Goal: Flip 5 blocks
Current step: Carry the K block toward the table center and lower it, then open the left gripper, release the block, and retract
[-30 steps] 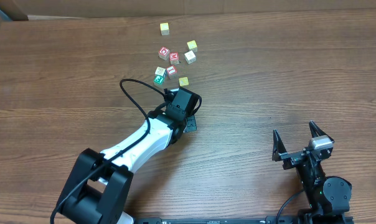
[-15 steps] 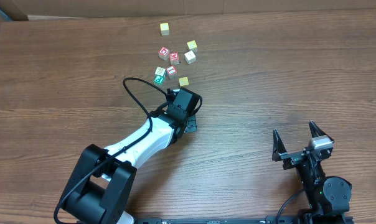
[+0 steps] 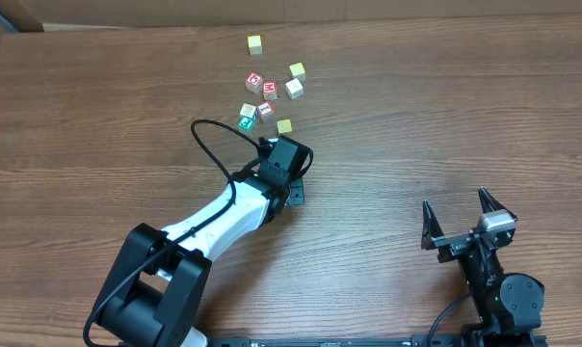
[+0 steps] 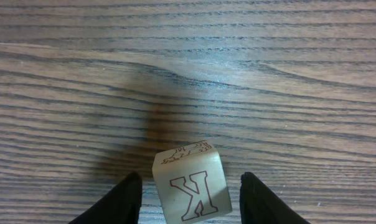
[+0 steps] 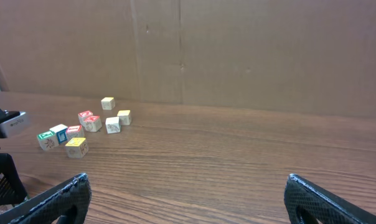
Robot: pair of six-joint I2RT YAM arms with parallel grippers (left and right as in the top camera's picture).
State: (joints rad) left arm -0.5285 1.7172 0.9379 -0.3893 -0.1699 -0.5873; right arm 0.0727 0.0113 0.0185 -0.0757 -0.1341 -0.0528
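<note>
Clock refs use the overhead view, 12 = far edge of the table [image 3: 416, 106].

Left fingers [image 4: 127, 200] were spread, one on each side of the K block [image 4: 193, 193], with a visible gap on both sides, so no pinch. The K block sat on the table, pale cream, with a brown "K" on the face toward the wrist cam and a small drawing on the adjoining face. In overhead it was hidden under the end of the left arm [image 3: 224, 217], roughly mid-table.

The other blocks were clustered at 12 from the arm's end:
- yellow block [image 3: 284, 125] was nearest
- green block [image 3: 245, 122] was at 9 of the yellow one, with the whitish-blue block [image 3: 248, 111] just beside it at 12
- red-framed block [image 3: 265, 109] was just beside the whitish-blue one at 3

Further toward 12 were the red-lettered cubes [image 3: 262, 86], two pale cubes [image 3: 294, 89] at their 3, and a lone pale-yellow cube [image 3: 255, 43] near the far edge.

Right fingers [image 5: 63, 199] were spread wide over bare table at 4 o'clock, well apart from every block.
</note>
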